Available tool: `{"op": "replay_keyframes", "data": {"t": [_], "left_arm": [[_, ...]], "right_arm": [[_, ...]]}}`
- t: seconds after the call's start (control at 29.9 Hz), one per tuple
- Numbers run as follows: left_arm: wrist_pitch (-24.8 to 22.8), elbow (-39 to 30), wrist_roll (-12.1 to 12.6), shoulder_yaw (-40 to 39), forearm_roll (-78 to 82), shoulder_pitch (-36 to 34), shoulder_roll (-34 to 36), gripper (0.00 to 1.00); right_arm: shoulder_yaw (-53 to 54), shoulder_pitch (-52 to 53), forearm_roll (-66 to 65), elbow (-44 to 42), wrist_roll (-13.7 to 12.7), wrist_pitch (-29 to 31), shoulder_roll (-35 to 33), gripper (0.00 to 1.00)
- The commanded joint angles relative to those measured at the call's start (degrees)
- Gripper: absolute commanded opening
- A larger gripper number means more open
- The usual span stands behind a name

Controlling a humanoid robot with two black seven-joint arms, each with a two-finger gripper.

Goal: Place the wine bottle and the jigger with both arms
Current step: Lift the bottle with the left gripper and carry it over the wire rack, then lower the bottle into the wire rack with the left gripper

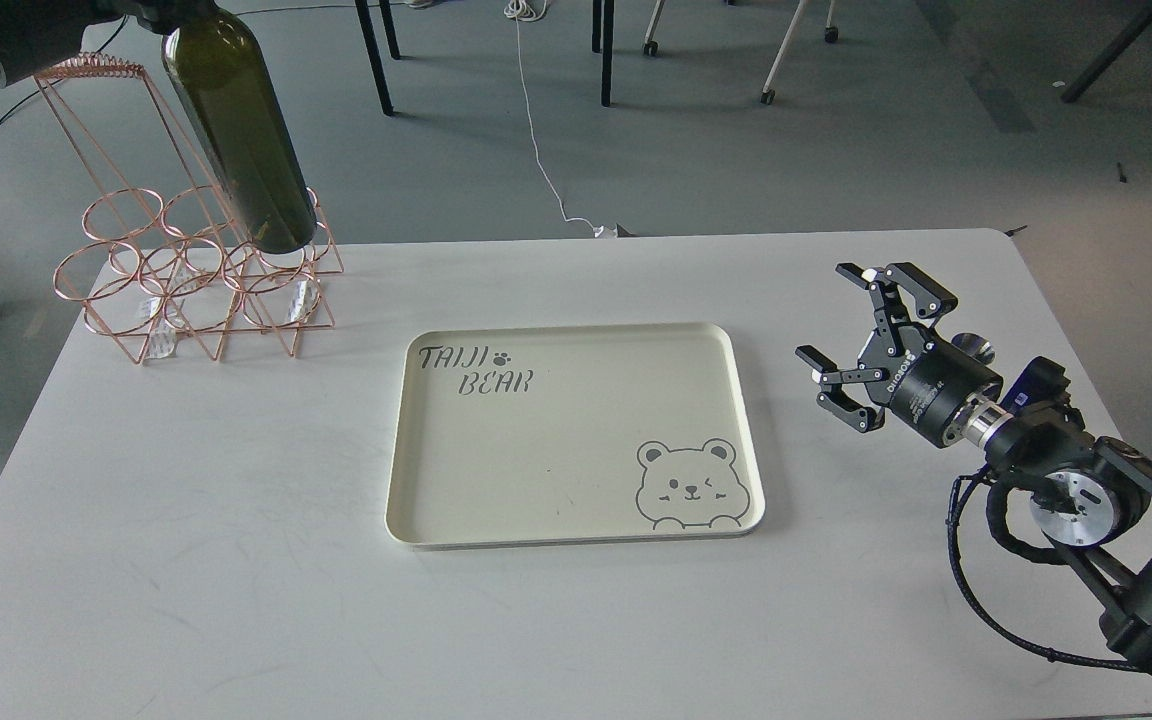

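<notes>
Upper left, the tall dark olive-green glass wine bottle (pixel 241 130) hangs tilted over the copper wire rack (pixel 191 280); its holding left tool is hidden, grip untellable, so it may snag. Right tool (pixel 861 345) gapes, released.

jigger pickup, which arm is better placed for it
Right. The jigger peeks out just behind the right gripper, whose jaws stand open and empty. The left arm is busy at the far left, carrying the wine bottle above the copper wire rack.
</notes>
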Motion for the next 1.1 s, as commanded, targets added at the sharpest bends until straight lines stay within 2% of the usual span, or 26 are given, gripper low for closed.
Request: {"op": "replay_keyframes", "data": {"t": [0.0,1.07], "left_arm": [[0.11,0.7,0.01,0.73,0.2,0.12,-0.01,0.24],[0.64,3.78,0.01,2.75,0.46,0.47,-1.94,0.25]], "right_arm": [[0.01,-0.08,-0.61,-0.01,0.0,-0.03,-0.09,0.99],[0.01,-0.96,-0.69,-0.01,0.0,-0.03,0.09,0.99]]}}
